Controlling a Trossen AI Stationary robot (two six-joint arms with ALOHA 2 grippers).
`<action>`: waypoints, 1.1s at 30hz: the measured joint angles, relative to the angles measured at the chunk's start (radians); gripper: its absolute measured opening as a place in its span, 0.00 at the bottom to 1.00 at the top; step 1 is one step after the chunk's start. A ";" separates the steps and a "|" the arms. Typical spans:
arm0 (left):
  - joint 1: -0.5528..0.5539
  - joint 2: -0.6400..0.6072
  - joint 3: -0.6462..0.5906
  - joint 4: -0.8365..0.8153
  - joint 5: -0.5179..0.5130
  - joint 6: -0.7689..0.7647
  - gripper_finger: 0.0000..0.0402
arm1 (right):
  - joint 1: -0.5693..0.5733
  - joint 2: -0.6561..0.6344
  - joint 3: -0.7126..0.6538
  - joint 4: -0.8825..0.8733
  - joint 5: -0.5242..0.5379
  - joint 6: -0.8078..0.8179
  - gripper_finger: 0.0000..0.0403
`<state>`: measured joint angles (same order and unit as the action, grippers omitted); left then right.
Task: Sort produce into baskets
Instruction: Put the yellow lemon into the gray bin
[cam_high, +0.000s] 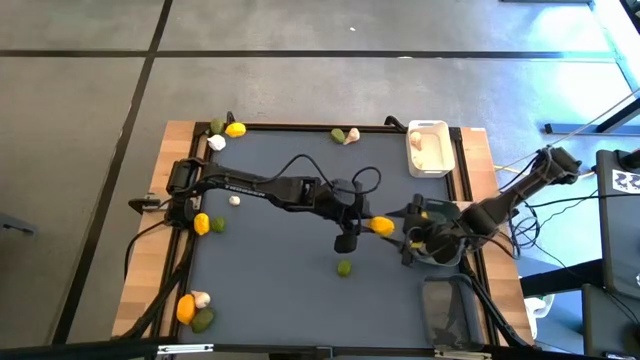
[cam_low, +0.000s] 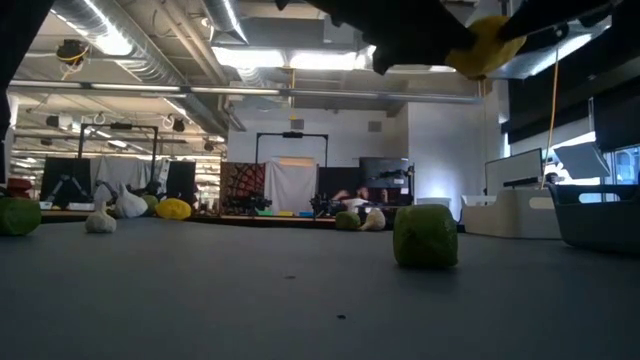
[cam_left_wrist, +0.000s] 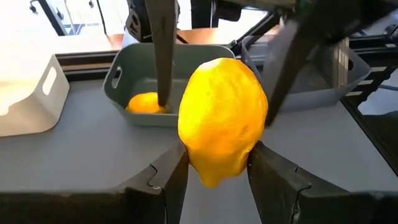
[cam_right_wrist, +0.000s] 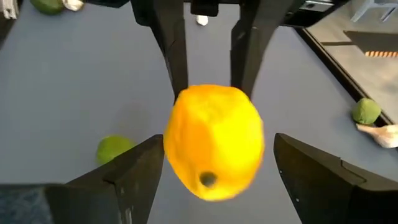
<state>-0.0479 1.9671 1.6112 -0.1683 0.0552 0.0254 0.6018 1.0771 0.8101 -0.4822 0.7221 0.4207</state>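
Observation:
My left gripper (cam_left_wrist: 217, 158) reaches from the table's left to its middle and is shut on a yellow lemon (cam_high: 382, 226), which shows high up in the low view (cam_low: 487, 45). My right gripper (cam_right_wrist: 217, 146) comes from the right, open, with a finger on either side of that same lemon (cam_right_wrist: 214, 142). I cannot tell whether either finger touches it. Just behind the right gripper stands the dark grey-green basket (cam_left_wrist: 205, 59) with another lemon (cam_left_wrist: 144, 102) lying in it. My left gripper pinches the lemon by its two opposite sides (cam_left_wrist: 188, 149) between its two fingers. The fingers (cam_right_wrist: 176, 59) come from the table's left, slanting downward. The lemon is lifted clear of the table, between the right gripper's open fingers.
The white basket (cam_high: 428, 148) stands at the far right and the translucent grey basket (cam_high: 450, 310) at the near right. A lime (cam_high: 344, 267) lies near the middle. More lemons, limes and garlic lie along the left edge (cam_high: 201, 224) and the far edge (cam_high: 345, 135).

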 joint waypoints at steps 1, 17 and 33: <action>0.000 0.000 0.000 0.003 0.000 0.000 0.37 | 0.000 0.010 0.000 0.010 0.004 -0.007 0.75; -0.005 0.000 0.000 0.023 0.000 -0.018 0.37 | 0.000 0.039 0.000 0.042 0.011 -0.034 0.41; -0.002 0.001 0.000 0.015 -0.001 -0.006 0.58 | 0.000 0.030 0.000 0.003 -0.035 -0.035 0.44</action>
<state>-0.0498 1.9682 1.6112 -0.1532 0.0540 0.0191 0.6018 1.1073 0.8101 -0.4788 0.6868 0.3853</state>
